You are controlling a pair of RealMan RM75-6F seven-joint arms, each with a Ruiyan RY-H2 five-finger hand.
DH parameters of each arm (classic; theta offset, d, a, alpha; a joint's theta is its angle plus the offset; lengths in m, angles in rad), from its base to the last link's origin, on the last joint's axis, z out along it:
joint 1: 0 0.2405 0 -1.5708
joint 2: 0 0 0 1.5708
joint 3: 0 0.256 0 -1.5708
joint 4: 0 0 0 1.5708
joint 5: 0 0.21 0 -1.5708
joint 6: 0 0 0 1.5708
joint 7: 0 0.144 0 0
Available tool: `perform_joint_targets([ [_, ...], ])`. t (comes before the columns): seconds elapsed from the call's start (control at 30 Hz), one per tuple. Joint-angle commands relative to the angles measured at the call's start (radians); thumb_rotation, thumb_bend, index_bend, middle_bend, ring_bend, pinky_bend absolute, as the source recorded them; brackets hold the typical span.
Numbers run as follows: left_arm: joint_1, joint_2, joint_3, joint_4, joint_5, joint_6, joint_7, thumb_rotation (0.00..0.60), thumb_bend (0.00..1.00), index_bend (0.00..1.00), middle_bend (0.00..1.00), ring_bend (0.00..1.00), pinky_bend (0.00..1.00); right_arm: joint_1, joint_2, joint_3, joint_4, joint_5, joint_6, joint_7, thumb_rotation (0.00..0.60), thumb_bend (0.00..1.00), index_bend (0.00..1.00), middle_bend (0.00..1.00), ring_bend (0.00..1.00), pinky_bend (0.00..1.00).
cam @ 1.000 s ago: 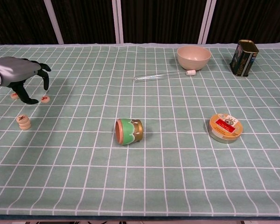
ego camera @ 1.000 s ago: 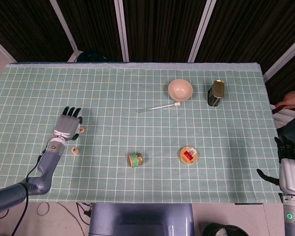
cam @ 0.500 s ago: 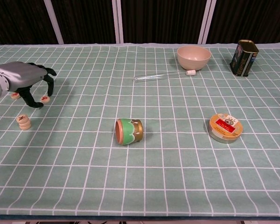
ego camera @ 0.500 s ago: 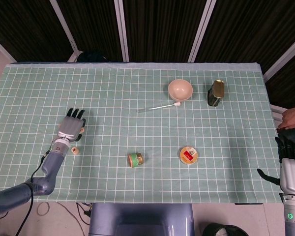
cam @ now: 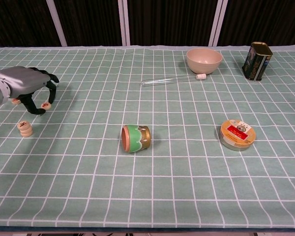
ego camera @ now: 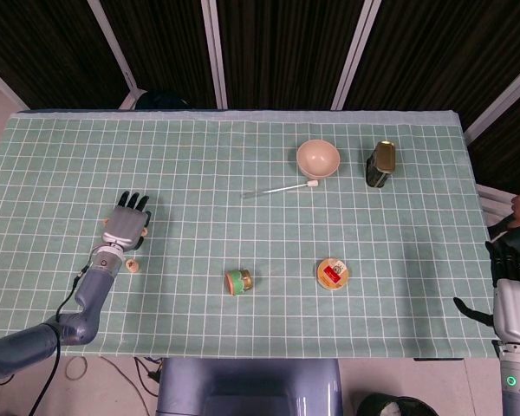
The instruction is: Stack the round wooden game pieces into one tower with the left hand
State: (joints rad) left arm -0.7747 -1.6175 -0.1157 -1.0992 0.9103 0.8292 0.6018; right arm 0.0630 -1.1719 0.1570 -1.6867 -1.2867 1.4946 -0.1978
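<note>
Only the chest view shows the left hand [cam: 20, 83] fingers [cam: 50, 91] grasping a game piece [cam: 45, 105].

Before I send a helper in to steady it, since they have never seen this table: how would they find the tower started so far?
Go to the left end of the green checked tablecloth, where the robot's left hand is. Just nearer the front edge than that hand stands a short stack of round wooden pieces. Unlike the single flat pieces lying under the hand, it rises more than one piece high.
</note>
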Motion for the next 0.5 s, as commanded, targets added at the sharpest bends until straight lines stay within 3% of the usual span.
perform_joint_targets([
  [0.03, 0.000, 0.000, 0.001, -0.001, -0.002, 0.001, 0.002, 0.600, 0.31, 0.48, 0.09, 0.00, 0.00, 0.000, 0.000, 0.000, -0.001, 0.001, 0.000, 0.000, 0.600, 0.23, 0.05, 0.01, 0.04, 0.00],
  [0.5, 0.003, 0.014, -0.001, -0.026, 0.001, 0.014, -0.004, 0.600, 0.32, 0.49, 0.11, 0.00, 0.00, 0.000, 0.000, 0.001, 0.000, 0.000, 0.002, 0.002, 0.600, 0.23, 0.05, 0.01, 0.04, 0.00],
])
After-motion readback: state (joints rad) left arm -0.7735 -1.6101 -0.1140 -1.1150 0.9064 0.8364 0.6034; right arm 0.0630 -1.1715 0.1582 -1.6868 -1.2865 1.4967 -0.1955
